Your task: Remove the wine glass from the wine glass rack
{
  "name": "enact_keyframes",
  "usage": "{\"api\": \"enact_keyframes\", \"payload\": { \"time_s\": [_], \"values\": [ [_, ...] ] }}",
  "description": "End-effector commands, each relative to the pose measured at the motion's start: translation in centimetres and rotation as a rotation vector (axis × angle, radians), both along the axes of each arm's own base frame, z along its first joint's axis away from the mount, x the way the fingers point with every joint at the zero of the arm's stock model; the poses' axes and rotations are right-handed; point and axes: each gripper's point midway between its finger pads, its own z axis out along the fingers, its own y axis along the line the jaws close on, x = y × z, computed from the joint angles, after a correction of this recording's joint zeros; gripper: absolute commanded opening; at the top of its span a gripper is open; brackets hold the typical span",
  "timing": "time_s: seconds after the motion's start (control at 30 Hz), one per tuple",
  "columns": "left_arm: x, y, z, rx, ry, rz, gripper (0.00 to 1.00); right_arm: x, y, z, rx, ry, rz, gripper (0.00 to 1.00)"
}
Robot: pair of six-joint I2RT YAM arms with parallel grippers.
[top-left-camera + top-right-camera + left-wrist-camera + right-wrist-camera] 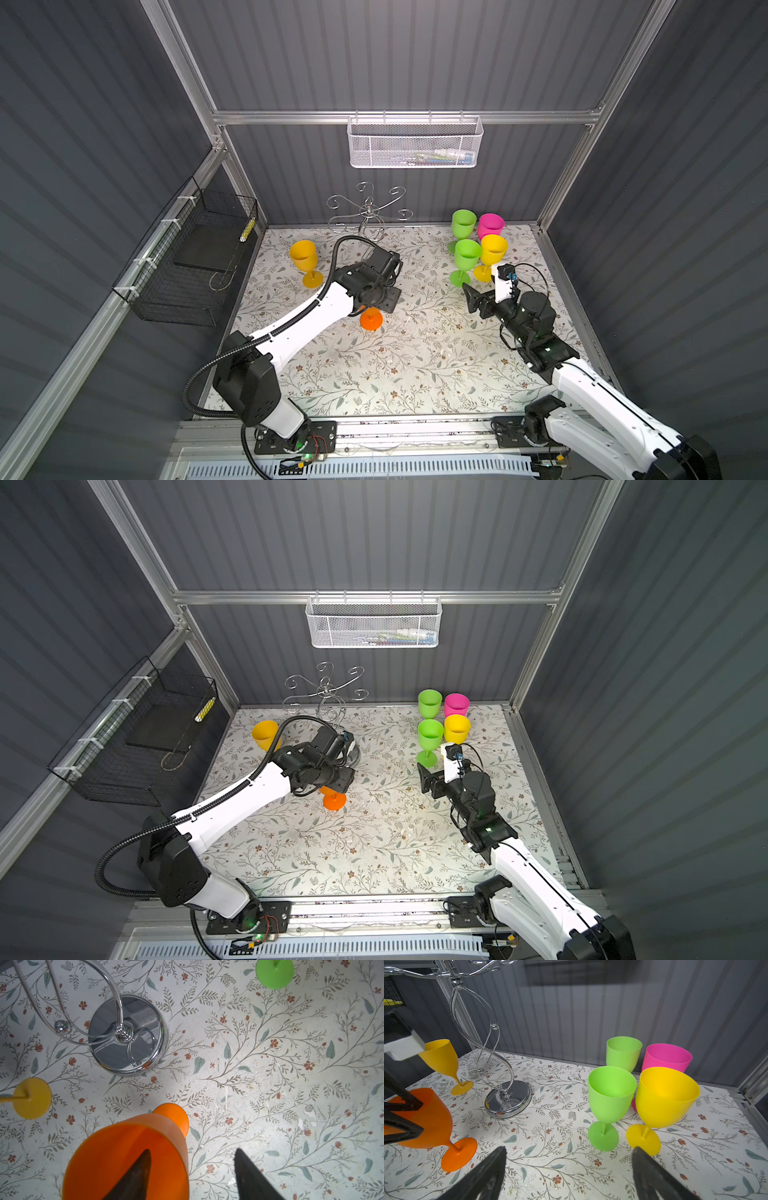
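- The orange wine glass (124,1157) is off the wine glass rack (368,212). It stands on its foot on the flowered table cover (395,365), in front of the rack's shiny disc base (126,1034) and apart from it
- The left gripper (193,1149) hangs over the glass, pointing down with its jaws spread
- One finger (135,1176) dips inside the bowl and the other finger (253,1178) sits outside, so the bowl's wall runs between them. In the left wrist view neither seems to press on the wall, so the glass looks let go
- The right gripper (569,1148) sits high over the table, jaws wide with nothing between them, just short of the feet of the front green glass (603,1136) and the front yellow glass (643,1138)
- Behind those two, near the back wall, stand the back green glass (463,222) and the pink glass (491,224)
- A lone yellow glass (304,257) stands left of the rack, well apart from both grippers
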Motion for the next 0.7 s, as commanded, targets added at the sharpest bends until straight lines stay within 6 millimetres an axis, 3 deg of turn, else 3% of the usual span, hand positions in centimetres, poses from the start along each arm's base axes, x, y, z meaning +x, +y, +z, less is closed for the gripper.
{"api": "enact_keyframes", "payload": {
  "time_s": [0.0, 0.07, 0.2, 0.3, 0.4, 0.5, 0.57, 0.67],
  "values": [
    [0.3, -0.5, 3.9, -0.071, -0.096, -0.011, 0.75, 0.1, -0.4, 1.7, -0.002, -0.040, -0.022, 0.95],
    [0.3, -0.6, 5.3, -0.105, -0.136, -0.013, 0.85, 0.1, -0.7, 1.7, -0.010, -0.046, -0.041, 0.96],
    [0.4, 0.1, 7.7, -0.147, -0.224, 0.007, 0.93, 0.4, -2.3, 1.8, -0.020, -0.063, -0.112, 0.99],
    [0.3, 2.3, 9.7, -0.156, -0.327, 0.059, 0.96, 0.9, -4.5, 1.7, 0.009, -0.057, -0.188, 0.99],
    [0.9, 6.4, 11.6, -0.185, -0.417, 0.165, 0.98, 1.3, -7.1, 1.3, 0.032, -0.061, -0.280, 0.99],
    [1.7, 12.0, 12.6, -0.227, -0.506, 0.321, 1.00, 1.8, -9.2, 0.7, 0.032, -0.060, -0.346, 0.99],
    [2.0, 15.3, 11.5, -0.196, -0.549, 0.419, 1.00, 2.3, -10.5, -0.3, 0.008, -0.059, -0.395, 0.99],
    [2.9, 19.4, 8.3, -0.134, -0.546, 0.565, 1.00, 3.0, -12.2, -2.4, -0.005, -0.024, -0.453, 0.99]
  ]
}}
